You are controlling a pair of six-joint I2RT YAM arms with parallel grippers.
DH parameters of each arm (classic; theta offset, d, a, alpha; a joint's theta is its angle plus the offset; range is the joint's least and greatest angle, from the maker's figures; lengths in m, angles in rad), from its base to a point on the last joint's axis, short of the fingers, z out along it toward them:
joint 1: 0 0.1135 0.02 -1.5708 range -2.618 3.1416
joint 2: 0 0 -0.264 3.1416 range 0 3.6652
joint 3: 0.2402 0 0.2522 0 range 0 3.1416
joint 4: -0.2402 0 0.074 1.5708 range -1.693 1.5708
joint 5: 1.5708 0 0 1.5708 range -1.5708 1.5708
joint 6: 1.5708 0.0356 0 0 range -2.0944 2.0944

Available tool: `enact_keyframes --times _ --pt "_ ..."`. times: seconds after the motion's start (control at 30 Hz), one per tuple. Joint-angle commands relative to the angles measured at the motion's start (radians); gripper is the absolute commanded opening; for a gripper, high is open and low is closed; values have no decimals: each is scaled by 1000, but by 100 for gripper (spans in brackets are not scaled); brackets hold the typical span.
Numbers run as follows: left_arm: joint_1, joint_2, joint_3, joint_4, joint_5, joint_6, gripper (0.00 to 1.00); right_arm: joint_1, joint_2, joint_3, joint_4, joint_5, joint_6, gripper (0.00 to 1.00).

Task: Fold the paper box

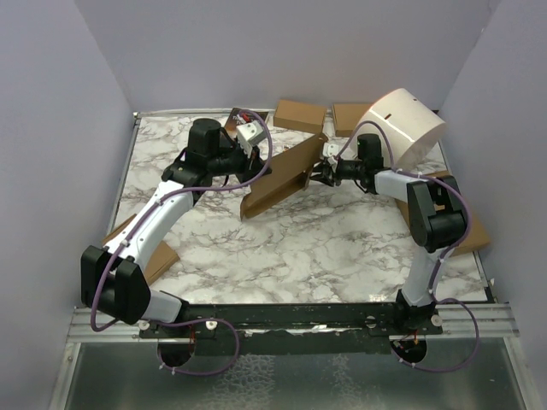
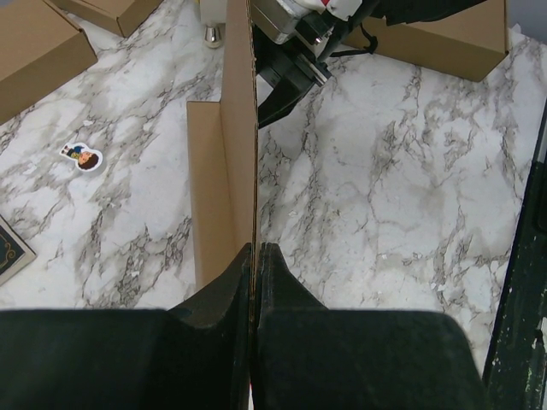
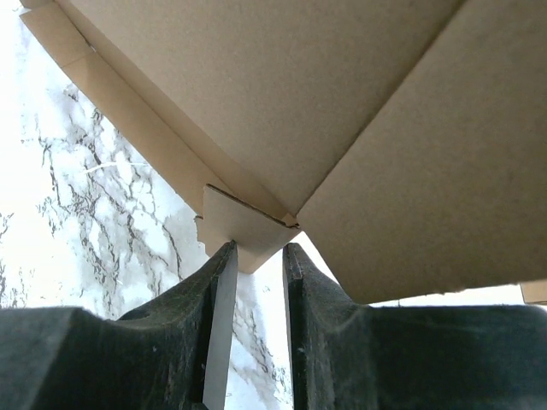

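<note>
Box (image 1: 282, 175) mid-surface (image 1: 342, 248), tilted on edge, long axis near-left to far-right. Left pincer (image 2: 256, 252) clenched on sheet edge. Right pincer (image 3: 258, 249) at far-right end, jaws part-open astride corner tab (image 3: 244, 226), no clamp visible. Right arm nearer tab.

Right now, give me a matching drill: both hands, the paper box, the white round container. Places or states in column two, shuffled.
1. left hand
2. right hand
3. paper box
4. white round container

A. at the far right
B. clamped on the cardboard's edge
C. fingers apart at a small tab
D. tilted on edge, centre

Pairs: 1-B, 2-C, 3-D, 4-A
</note>
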State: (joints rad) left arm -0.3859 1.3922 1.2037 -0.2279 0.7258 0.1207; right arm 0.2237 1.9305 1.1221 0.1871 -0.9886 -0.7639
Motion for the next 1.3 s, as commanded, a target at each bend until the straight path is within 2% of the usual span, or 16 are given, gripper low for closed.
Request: enact_keyframes --times 0.0,0.4,0.57,0.73,1.27 --pt "4 31 5 -31 60 -25 0 28 26 31 37 -9 65 28" --pt "29 50 2 -6 114 -56 0 28 51 56 76 11 134 36" --pt "37 56 4 -7 126 -61 0 29 65 74 72 2 129 32" --pt "46 62 5 -12 129 -66 0 29 78 96 53 -39 111 22" --pt "82 67 -5 9 141 -91 0 37 103 135 40 -67 146 15"
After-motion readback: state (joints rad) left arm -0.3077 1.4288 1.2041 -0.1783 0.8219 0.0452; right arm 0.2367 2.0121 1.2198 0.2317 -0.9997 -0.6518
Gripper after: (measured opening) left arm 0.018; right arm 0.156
